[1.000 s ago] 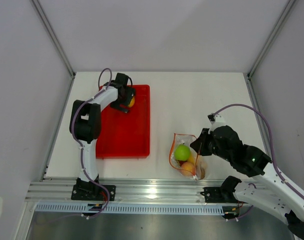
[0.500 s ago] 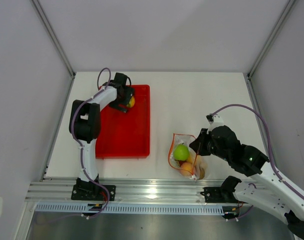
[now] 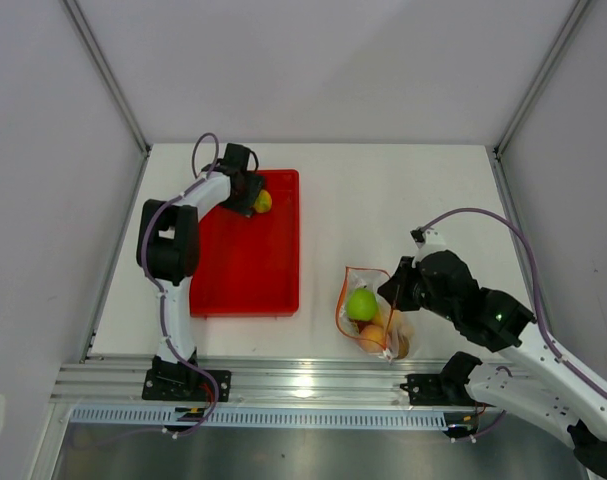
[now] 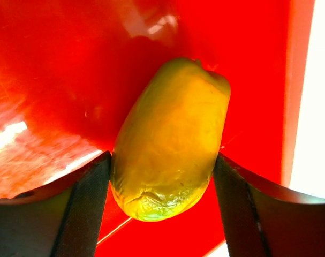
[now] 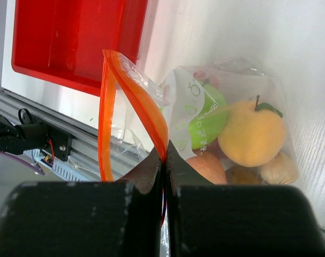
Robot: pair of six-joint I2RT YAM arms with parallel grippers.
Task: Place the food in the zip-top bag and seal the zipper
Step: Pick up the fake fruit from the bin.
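Mango, smooth and oval, lies in the far corner of the red tray, just beside its wall. My left gripper presses its fingers against both flanks at the widest part. I judge that the best hold, since the tapered ends would likely squirt free. My right gripper is clamped on the zipper, holding up the mouth of the flimsy zip-top bag. Green apple and orange inside crowd the opening.

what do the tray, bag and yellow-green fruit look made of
The red tray looks like glossy hard plastic, given its bright reflections. The zip-top bag is thin clear film, crinkled and see-through. The mango seems a moulded fake, smooth and waxy, though unsure.
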